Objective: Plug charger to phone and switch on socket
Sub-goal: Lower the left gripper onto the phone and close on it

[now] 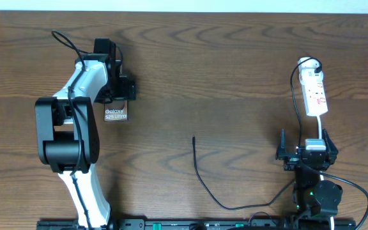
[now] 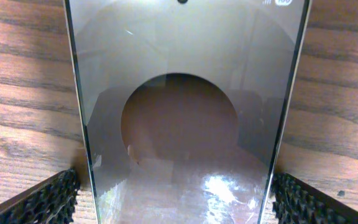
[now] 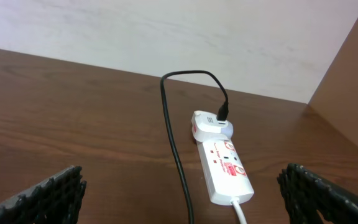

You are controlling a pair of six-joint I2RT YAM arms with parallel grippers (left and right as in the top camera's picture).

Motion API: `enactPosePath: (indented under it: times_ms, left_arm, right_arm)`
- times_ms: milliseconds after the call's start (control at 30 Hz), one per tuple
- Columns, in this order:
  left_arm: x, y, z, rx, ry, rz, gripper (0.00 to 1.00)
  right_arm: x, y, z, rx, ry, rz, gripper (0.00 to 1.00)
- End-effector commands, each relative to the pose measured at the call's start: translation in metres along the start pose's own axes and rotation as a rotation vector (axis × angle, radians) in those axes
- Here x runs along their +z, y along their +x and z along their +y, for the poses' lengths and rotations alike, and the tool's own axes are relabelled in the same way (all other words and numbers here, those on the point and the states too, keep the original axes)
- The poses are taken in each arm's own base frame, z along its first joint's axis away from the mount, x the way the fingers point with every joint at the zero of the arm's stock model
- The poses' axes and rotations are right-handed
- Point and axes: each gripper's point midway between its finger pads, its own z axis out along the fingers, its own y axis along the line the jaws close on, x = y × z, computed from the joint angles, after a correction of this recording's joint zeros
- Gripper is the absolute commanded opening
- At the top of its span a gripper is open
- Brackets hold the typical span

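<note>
Even, fairly bright light; glare on the phone (image 2: 185, 93) glass, perhaps slightly blurred.

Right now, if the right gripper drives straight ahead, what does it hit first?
Probably not the power strip: its near end and white cord lie below the path of the open right gripper. The black cable beside it might touch first; depth unclear.

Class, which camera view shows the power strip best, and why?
Right wrist: the power strip lies close, red marks and plugged-in white adapter clear. Overhead shows it small, far right. Left wrist misses it, showing the phone.
</note>
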Motion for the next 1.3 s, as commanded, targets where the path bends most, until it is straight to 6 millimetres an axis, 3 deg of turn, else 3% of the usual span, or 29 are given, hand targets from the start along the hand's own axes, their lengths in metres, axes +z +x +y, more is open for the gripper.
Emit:
enactPosePath:
  times_ms: [0,333,1267]
  left_arm:
    - [0.0165,0.0138,0.0047,-0.003,-0.019,0.066,0.98]
    - [0.0164,0.0142,0.0047,-0.003,-0.019,0.068,1.0]
    - [0.0165,0.0145,0.0046,-0.003,-0.019,0.069,0.87]
  right_arm:
    - [-0.0002,0.0003,0.0006,0.01,0.001,0.0,0.99]
    - [-0.0002,0.0003,0.0006,0.01,0.001,0.0,0.99]
    - [-0.0002,0.0004,0.0007,0.01,0.001,0.001,0.99]
